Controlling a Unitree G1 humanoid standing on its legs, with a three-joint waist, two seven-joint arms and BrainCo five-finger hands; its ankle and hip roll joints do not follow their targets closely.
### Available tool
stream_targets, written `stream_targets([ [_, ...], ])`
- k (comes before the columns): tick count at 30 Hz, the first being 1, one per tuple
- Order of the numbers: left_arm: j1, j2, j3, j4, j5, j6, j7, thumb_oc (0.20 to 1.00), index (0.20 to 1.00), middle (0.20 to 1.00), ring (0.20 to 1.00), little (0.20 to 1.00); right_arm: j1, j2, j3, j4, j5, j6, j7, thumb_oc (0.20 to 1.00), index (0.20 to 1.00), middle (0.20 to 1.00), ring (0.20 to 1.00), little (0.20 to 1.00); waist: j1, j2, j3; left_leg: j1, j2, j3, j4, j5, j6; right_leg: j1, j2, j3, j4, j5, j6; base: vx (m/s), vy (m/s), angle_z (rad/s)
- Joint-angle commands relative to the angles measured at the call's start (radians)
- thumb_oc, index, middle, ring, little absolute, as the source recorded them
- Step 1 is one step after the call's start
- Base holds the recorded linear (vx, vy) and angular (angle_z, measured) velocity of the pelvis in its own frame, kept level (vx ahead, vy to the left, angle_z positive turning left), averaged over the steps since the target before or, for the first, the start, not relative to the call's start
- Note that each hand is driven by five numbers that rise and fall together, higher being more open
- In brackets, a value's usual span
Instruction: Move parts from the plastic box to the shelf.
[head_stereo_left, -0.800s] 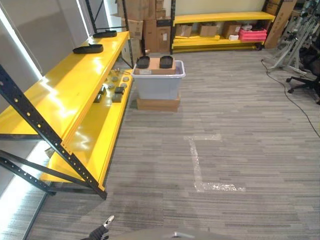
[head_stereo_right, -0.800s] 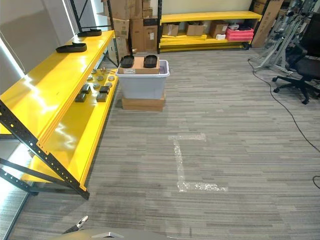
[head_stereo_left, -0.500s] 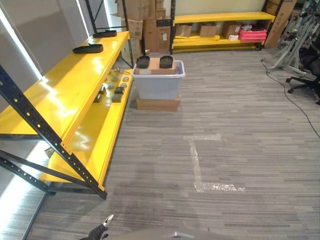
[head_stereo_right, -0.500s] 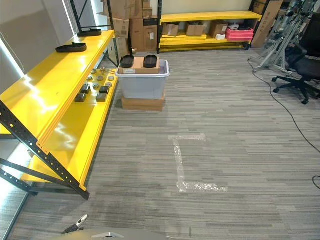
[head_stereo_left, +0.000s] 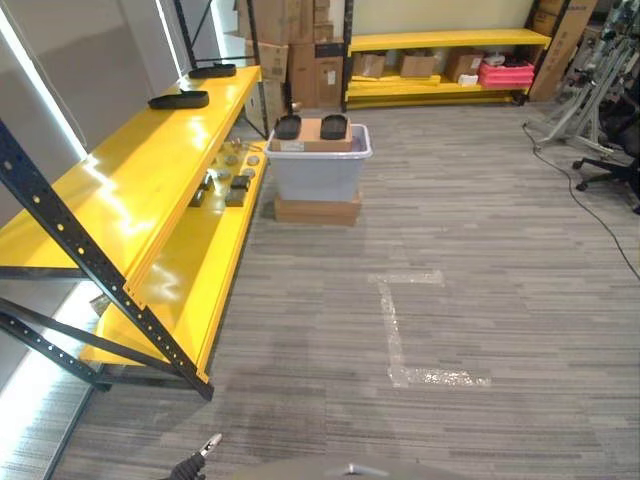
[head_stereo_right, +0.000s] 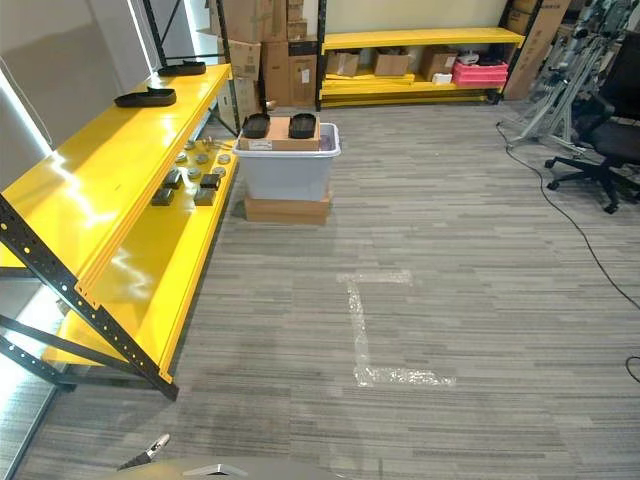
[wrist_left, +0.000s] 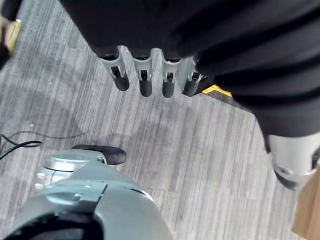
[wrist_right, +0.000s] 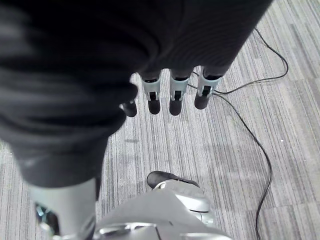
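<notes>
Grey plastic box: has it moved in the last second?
No. The grey plastic box sits on the same cardboard box beside the yellow shelf; the slight shift of everything is the camera's.

A grey plastic box (head_stereo_right: 287, 172) carrying 2 black parts (head_stereo_right: 256, 125) is sitting on a cardboard base beside the yellow shelf (head_stereo_right: 100, 190), holding small parts (head_stereo_right: 185, 180).

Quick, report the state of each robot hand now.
Left robot hand: open, fingers straight, holding nothing.
Right robot hand: open, fingers straight, holding nothing.
</notes>
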Motion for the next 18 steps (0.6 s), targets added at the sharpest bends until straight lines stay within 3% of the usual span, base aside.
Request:
stream_targets([
  [1,-0.050,0.009,0.071,0.062,0.003,0.064,0.063,1.000,1.000,1.000,1.000,1.000,-0.024,0.011,0.031,0.057,-0.026,0.020,0.023,1.000,1.000,1.000,1.000,1.000,0.014,-0.054,0.006,0.025,0.007,0.045,-0.050,-0.011,-0.033,0.097,-0.070,0.001,-0.281,0.188,0.117,0.00,0.000,0.00],
  [7,-0.066,0.005,0.079,0.084,0.034,0.057,0.061,1.000,1.000,1.000,1.000,1.000,-0.021,0.015,0.048,0.043,-0.075,-0.023,0.025,1.000,1.000,1.000,1.000,1.000,0.007,-0.059,0.002,0.030,0.006,0.047,-0.049,-0.014,-0.033,0.100,-0.071,0.005,-0.281,0.189,0.118,0.00,0.000,0.00],
  [12,-0.072,0.000,0.073,0.085,0.040,0.050,0.073,1.000,1.000,1.000,1.000,1.000,-0.019,0.016,0.047,0.046,-0.025,0.047,0.015,1.000,1.000,1.000,1.000,1.000,0.004,-0.061,0.003,0.027,0.005,0.045,-0.040,-0.018,-0.033,0.098,-0.072,0.010,-0.279,0.189,0.117,0.00,0.000,0.00],
  [18,-0.070,-0.008,0.069,0.085,0.016,0.042,0.086,1.000,1.000,1.000,1.000,1.000,-0.022,0.013,0.014,0.071,0.045,0.012,0.010,1.000,1.000,1.000,1.000,1.000,0.013,-0.059,0.005,0.031,-0.001,0.031,-0.035,-0.023,-0.030,0.105,-0.076,0.010,-0.275,0.188,0.118,0.04,0.025,0.00],
])
